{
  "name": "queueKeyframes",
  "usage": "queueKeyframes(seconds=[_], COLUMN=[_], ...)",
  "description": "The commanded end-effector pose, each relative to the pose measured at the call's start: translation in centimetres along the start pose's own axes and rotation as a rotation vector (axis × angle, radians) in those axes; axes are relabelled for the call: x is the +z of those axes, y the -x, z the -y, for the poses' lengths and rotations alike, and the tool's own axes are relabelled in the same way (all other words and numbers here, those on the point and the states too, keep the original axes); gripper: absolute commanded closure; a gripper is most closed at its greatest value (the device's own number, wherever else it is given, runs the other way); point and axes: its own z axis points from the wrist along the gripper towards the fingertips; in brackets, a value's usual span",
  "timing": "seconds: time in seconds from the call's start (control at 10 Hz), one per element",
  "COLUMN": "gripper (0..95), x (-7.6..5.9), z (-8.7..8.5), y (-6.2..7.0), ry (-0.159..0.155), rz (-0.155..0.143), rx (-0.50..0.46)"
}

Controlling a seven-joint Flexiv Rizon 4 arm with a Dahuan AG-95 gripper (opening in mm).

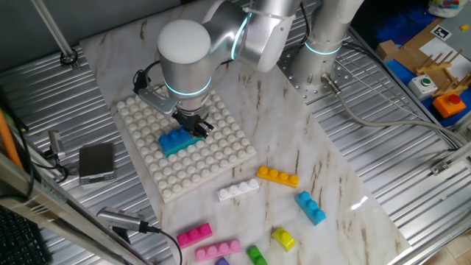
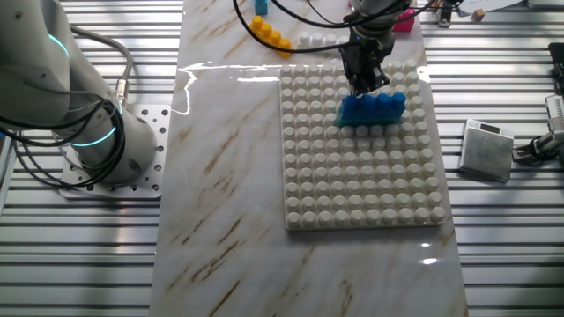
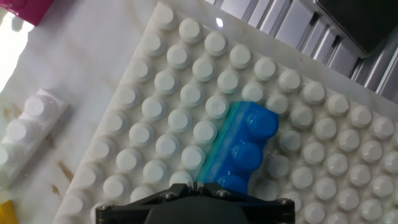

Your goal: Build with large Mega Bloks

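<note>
The black two-finger gripper (image 1: 196,125) points down over the white studded baseplate (image 1: 221,151), at one end of a blue Mega Blok (image 1: 175,138). That blue brick sits stacked on a teal Mega Blok (image 1: 174,149), and the pair stands on the baseplate's studs. In the other fixed view the gripper (image 2: 364,81) is just above and touching, or nearly touching, the stack's far side. In the hand view the blue brick (image 3: 249,146) runs away from the gripper body at the bottom edge, with a teal strip (image 3: 217,146) showing along its left side. The fingertips are hidden by the gripper's own body, so I cannot tell how far apart the jaws stand or whether they grip the brick.

The other bricks lie off the baseplate on the marble tabletop (image 1: 324,147). A white Mega Blok (image 1: 238,190) lies just beside the baseplate's near corner. An orange Mega Blok (image 1: 277,176) lies next to it, slightly farther from the plate. A light blue Mega Blok (image 1: 310,207) lies beyond the orange one. Two pink Mega Bloks (image 1: 194,235), a yellow Mega Blok (image 1: 283,238) and a green Mega Blok (image 1: 256,255) lie near the table's front edge, well apart from the baseplate.
</note>
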Motion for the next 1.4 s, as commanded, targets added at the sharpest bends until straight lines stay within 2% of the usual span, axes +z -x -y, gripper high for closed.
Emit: queueKeyframes(seconds=[0.1,0.4,0.9,1.1,1.4], gripper=[95.0,95.0,95.0,95.0,95.0], x=[0.1,-0.3,-1.2,-2.0,-2.1], z=[0.0,-0.5,-2.3,-4.0,-4.4], y=[0.1,0.5,2.4,3.5,3.8], ry=[0.004,0.067,0.068,0.06,0.065], rz=[0.001,0.028,0.026,0.022,0.03], rx=[0.002,0.062,0.091,0.111,0.101])
